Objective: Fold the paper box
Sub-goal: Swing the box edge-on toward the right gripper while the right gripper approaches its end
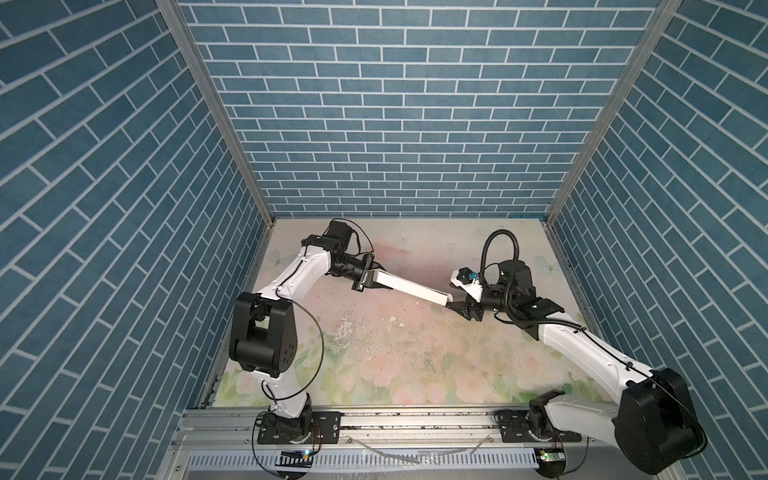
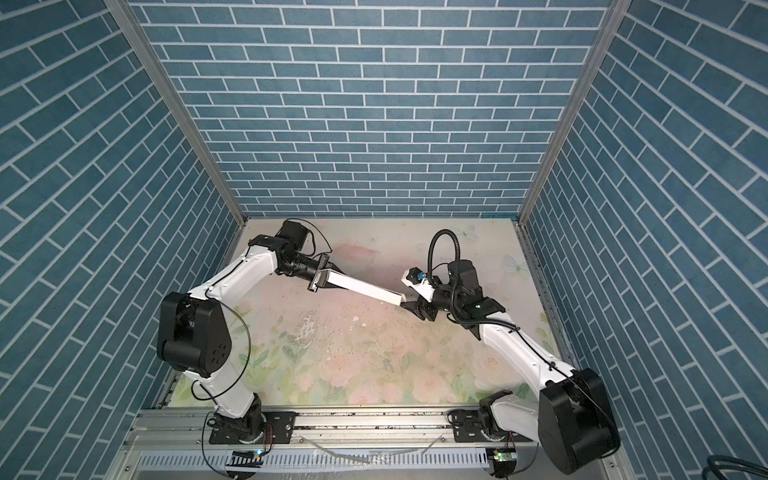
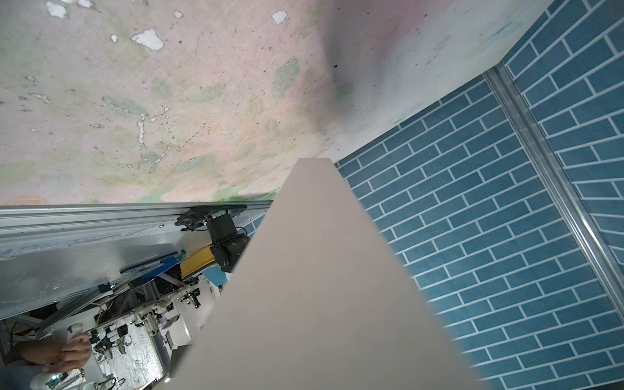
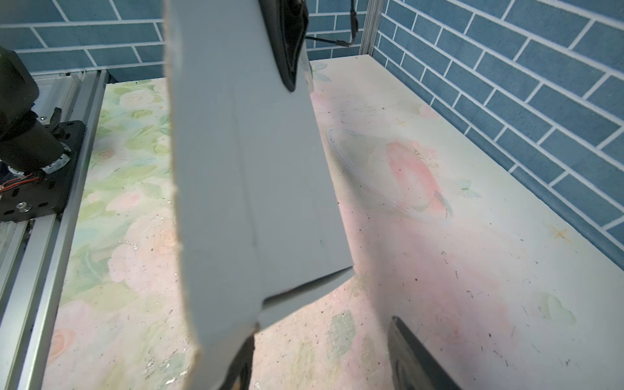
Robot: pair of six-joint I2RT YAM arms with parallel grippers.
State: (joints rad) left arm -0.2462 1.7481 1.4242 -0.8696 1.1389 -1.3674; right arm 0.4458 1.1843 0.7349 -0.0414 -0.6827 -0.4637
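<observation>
Floral table mat (image 1: 415,365), scuffed, flaking; blue brick-pattern walls (image 1: 395,104); aluminium rail (image 1: 415,419) along front.

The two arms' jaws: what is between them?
The paper box spans that gap, one end clamped in the left jaws; both top views show it.

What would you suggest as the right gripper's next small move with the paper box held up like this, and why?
Probably slide the right gripper sideways until the free end of the paper box sits between its fingers, then close. The left gripper clamps the far end, holding the box in the air, while the right jaws stand open with that end against only one finger.
</observation>
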